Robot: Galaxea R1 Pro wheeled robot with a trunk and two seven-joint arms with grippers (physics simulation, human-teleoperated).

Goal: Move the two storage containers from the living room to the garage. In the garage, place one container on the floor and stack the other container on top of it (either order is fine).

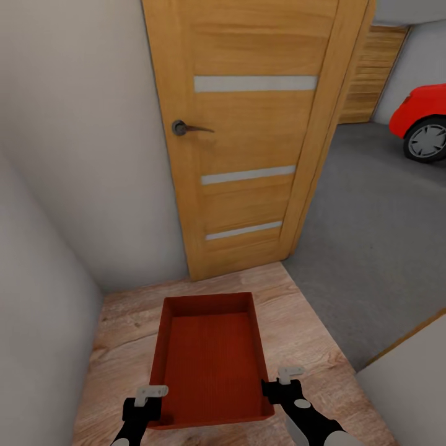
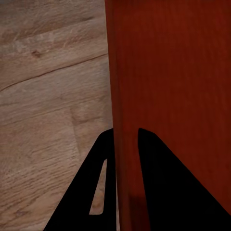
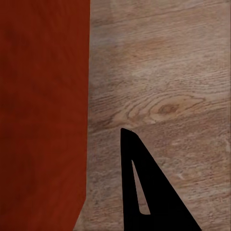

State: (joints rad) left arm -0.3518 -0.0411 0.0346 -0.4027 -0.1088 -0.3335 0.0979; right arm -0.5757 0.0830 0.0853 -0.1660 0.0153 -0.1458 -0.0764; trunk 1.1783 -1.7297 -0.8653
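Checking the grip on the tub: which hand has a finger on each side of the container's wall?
The left hand: its wrist view shows the storage container's wall between both fingers. The right hand's wrist view shows one finger outside the wall.

I carry one shallow orange-red rectangular plastic tub (image 1: pixel 212 362) between my left gripper (image 1: pixel 150 396) and my right gripper (image 1: pixel 282 381) at its near corners, above light wood-plank flooring (image 1: pixel 291 328), facing an open light-wood door (image 1: pixel 248 136), with grey concrete floor (image 1: pixel 378 248) and a red car (image 1: pixel 421 121) beyond.
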